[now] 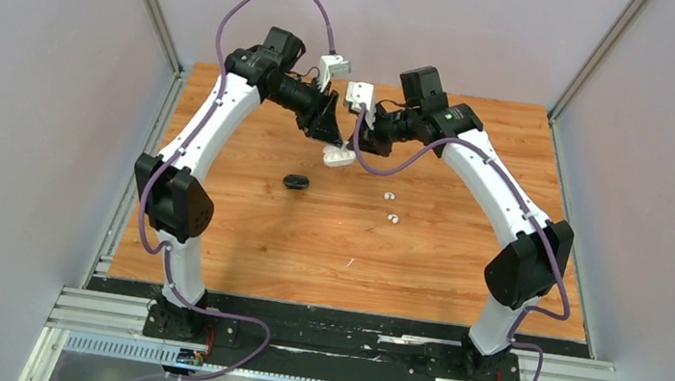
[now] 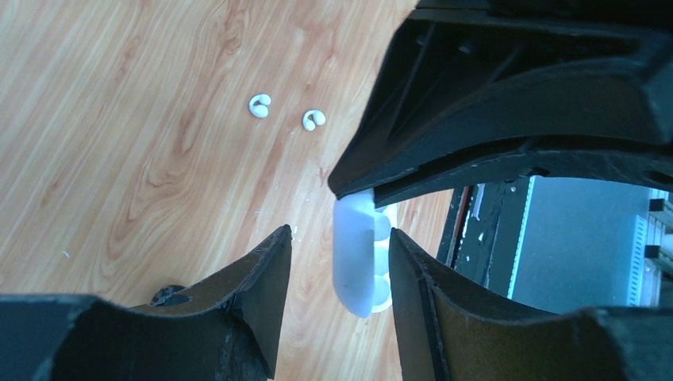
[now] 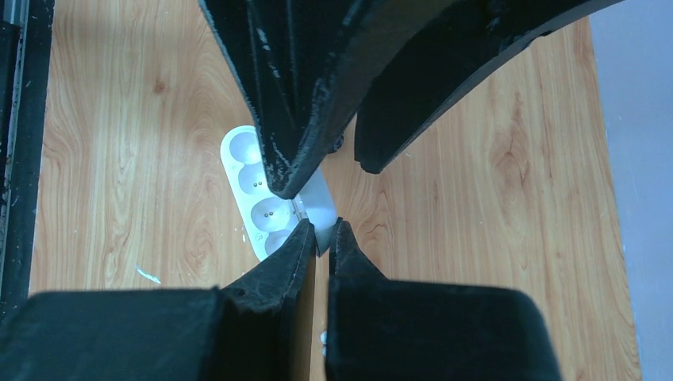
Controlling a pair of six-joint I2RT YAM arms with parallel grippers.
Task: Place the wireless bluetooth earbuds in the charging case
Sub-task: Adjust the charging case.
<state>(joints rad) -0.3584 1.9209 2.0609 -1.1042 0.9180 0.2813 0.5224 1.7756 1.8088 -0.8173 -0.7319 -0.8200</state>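
Note:
The white charging case (image 1: pixel 338 158) hangs open high above the table at the back centre. My right gripper (image 3: pixel 321 230) is shut on its thin lid (image 3: pixel 321 208), and the base with its empty round sockets (image 3: pixel 255 186) sticks out to the left. My left gripper (image 2: pixel 340 234) is open, its fingers on either side of the case (image 2: pixel 354 258); the right finger (image 2: pixel 417 278) is close against it and a gap shows on the left. Two white earbuds (image 1: pixel 389 196) (image 1: pixel 393 219) lie on the wood in front of the case, also seen in the left wrist view as earbuds (image 2: pixel 259 105) (image 2: pixel 314 120).
A black pebble-shaped case (image 1: pixel 296 182) lies shut on the wooden table (image 1: pixel 240 237), left of the white earbuds. Grey walls enclose the table on three sides. Both arms arch over the table and meet at the back centre.

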